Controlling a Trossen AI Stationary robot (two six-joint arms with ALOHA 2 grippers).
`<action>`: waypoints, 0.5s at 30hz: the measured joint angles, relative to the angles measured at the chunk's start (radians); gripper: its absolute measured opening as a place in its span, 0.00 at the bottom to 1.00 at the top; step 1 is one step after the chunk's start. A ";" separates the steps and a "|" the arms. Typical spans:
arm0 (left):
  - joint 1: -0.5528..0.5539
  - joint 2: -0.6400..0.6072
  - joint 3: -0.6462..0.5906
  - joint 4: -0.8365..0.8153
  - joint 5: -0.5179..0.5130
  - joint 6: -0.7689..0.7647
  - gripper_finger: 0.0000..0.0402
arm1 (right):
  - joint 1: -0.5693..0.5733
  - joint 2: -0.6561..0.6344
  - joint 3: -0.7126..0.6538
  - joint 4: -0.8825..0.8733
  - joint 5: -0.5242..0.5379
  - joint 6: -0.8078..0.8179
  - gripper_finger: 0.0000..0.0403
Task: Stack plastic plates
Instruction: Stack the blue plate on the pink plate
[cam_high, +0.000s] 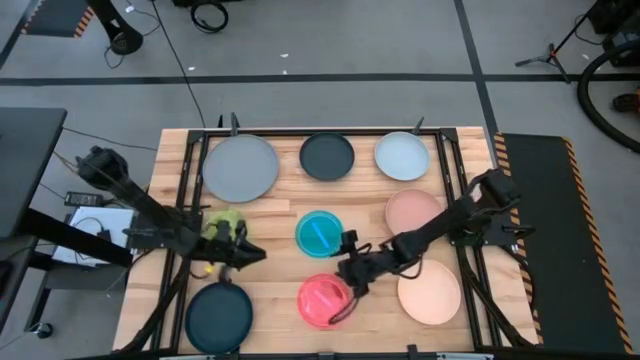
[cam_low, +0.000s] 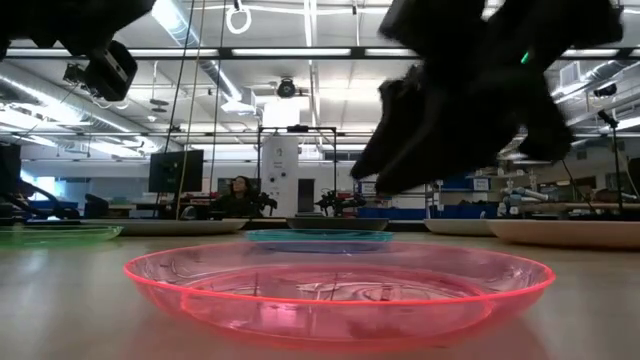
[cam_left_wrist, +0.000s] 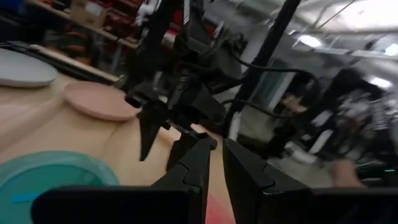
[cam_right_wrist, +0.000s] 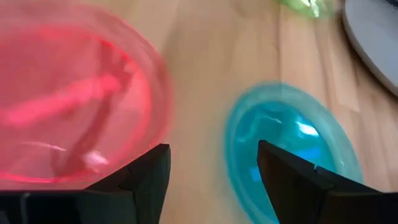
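Several plastic plates lie flat on the wooden table (cam_high: 280, 200). Along the far edge are a large grey one (cam_high: 240, 167), a black one (cam_high: 327, 156) and a pale blue one (cam_high: 402, 156). Two peach plates (cam_high: 413, 212) (cam_high: 429, 292) lie at the right. A translucent teal plate (cam_high: 319, 232) sits mid-table, a red one (cam_high: 325, 300) near the front, a dark teal one (cam_high: 219, 318) at front left, and a green one (cam_high: 226, 220) at the left. My right gripper (cam_right_wrist: 214, 155) hangs open over the bare wood between the red (cam_right_wrist: 68, 106) and teal (cam_right_wrist: 286, 149) plates. My left gripper (cam_high: 258, 255) is shut and empty, beside the green plate.
Black frame rails (cam_high: 185, 200) (cam_high: 462, 190) run along both sides of the table, and a black side surface (cam_high: 545, 240) with a striped edge stands to the right. Bare wood shows between the plates. A person sits in the room far behind the table (cam_low: 240, 192).
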 joint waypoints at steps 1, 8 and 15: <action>0.000 0.041 0.024 0.000 -0.003 0.001 0.13 | -0.014 0.022 0.000 0.016 0.000 -0.008 0.60; 0.022 0.230 0.138 -0.006 -0.003 0.011 0.13 | -0.100 0.098 0.000 0.041 -0.064 0.052 0.54; 0.091 0.269 0.153 -0.038 -0.004 0.033 0.13 | -0.149 0.098 0.000 0.015 -0.122 0.072 0.49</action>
